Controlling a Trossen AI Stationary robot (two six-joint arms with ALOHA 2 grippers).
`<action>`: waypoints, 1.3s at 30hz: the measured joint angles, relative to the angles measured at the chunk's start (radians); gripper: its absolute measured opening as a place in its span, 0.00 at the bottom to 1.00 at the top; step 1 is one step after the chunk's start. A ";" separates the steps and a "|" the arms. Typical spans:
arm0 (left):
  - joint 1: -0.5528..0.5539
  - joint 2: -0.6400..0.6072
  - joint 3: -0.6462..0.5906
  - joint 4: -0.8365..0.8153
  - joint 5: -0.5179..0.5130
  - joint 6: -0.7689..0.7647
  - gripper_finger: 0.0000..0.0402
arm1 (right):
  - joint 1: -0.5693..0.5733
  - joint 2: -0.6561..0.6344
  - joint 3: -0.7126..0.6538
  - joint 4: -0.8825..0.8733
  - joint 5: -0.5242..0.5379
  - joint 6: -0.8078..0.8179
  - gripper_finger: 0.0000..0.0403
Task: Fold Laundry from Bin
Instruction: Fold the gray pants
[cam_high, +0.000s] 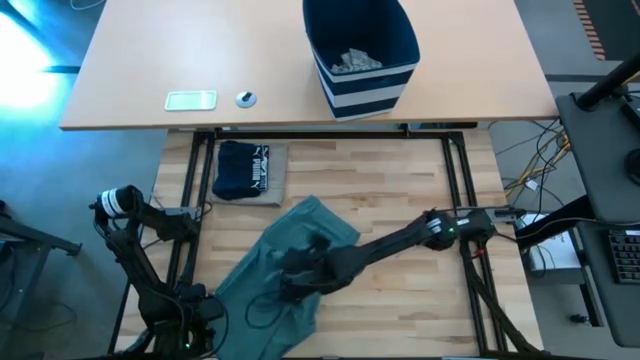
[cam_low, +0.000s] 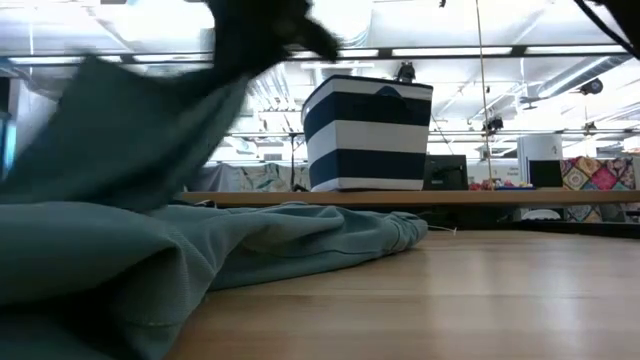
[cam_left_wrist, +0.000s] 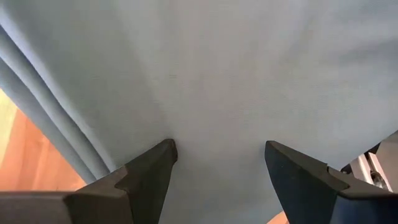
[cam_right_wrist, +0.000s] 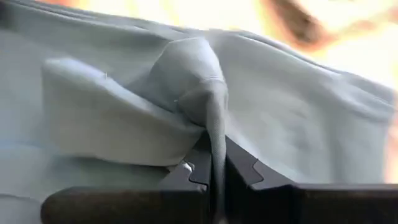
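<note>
Teal-green garment (cam_high: 300, 245): spread on the wooden table (cam_high: 400, 190), well short of the striped bin (cam_high: 360, 50); right gripper (cam_right_wrist: 214, 171) pinched tight on a ridge of it; left gripper (cam_left_wrist: 221, 165) spread, empty, over it; lift slowly, keeping the fold even.

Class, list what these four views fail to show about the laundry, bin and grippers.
- High view: underside of the teal garment hidden.
- Low view: bin contents hidden by its wall; right gripper lost in dark blur.
- High view: grey pieces too small to identify.
</note>
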 joint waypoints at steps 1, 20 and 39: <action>0.000 0.000 0.000 0.000 0.000 0.000 0.61 | -0.004 -0.019 -0.002 -0.075 0.012 0.032 0.02; 0.022 -0.022 0.130 -0.173 -0.116 0.043 0.61 | -0.030 -0.105 -0.205 -0.346 -0.129 0.236 0.31; 0.029 -0.023 0.135 -0.168 -0.153 0.071 0.61 | -0.211 -0.161 -0.345 0.099 -0.440 -0.077 0.58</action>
